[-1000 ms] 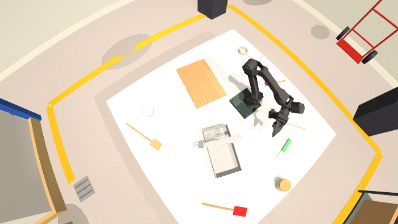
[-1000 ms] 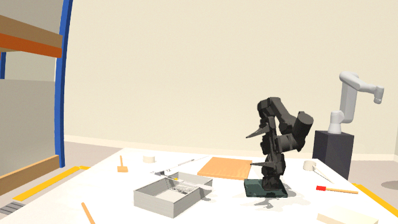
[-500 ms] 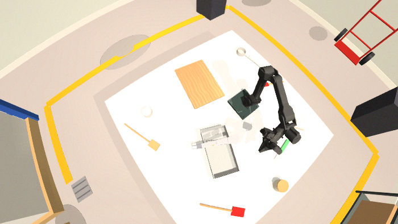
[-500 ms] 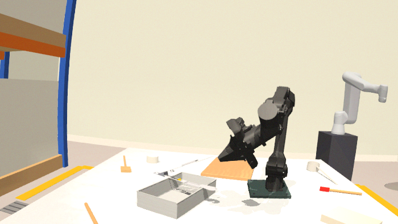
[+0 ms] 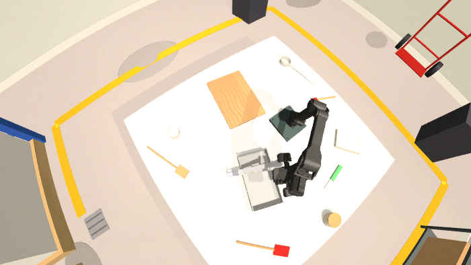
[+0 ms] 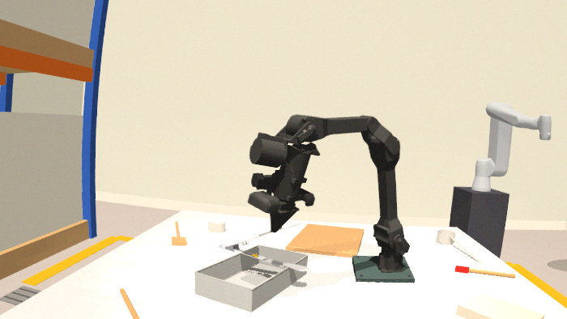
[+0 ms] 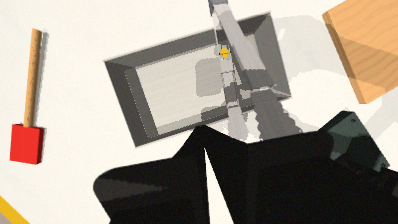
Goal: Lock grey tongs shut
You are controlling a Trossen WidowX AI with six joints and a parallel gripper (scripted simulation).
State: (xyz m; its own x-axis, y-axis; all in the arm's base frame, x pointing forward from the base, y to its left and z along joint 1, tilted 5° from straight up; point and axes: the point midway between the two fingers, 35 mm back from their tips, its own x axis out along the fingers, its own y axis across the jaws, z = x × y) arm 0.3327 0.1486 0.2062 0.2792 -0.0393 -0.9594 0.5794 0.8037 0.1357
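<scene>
The grey tongs (image 5: 247,170) (image 6: 277,263) (image 7: 242,47) lie open across the grey roasting tin (image 5: 267,205) (image 6: 227,291) (image 7: 120,100). Their hinge end juts past the tin's far-left side. One arm rests across the rim; the other slants up above it, its toothed tip at the right in the wrist view. A small yellow mark shows on the lower arm. My gripper (image 5: 278,177) (image 6: 276,230) (image 7: 200,130) is shut and empty, with its fingertips beside the raised arm; whether they touch it is unclear. The wooden board (image 5: 229,97) (image 6: 328,239) (image 7: 375,45) holds nothing.
A red-headed spatula (image 5: 281,250) (image 7: 26,144), a wooden spatula (image 5: 182,171) (image 6: 179,241) and a white round pot (image 5: 173,132) (image 6: 217,226) lie around the tin. A green-handled tool (image 5: 336,173), a round wooden-topped jar (image 5: 334,220) and a long-handled cup (image 5: 285,61) (image 6: 445,236) lie farther out.
</scene>
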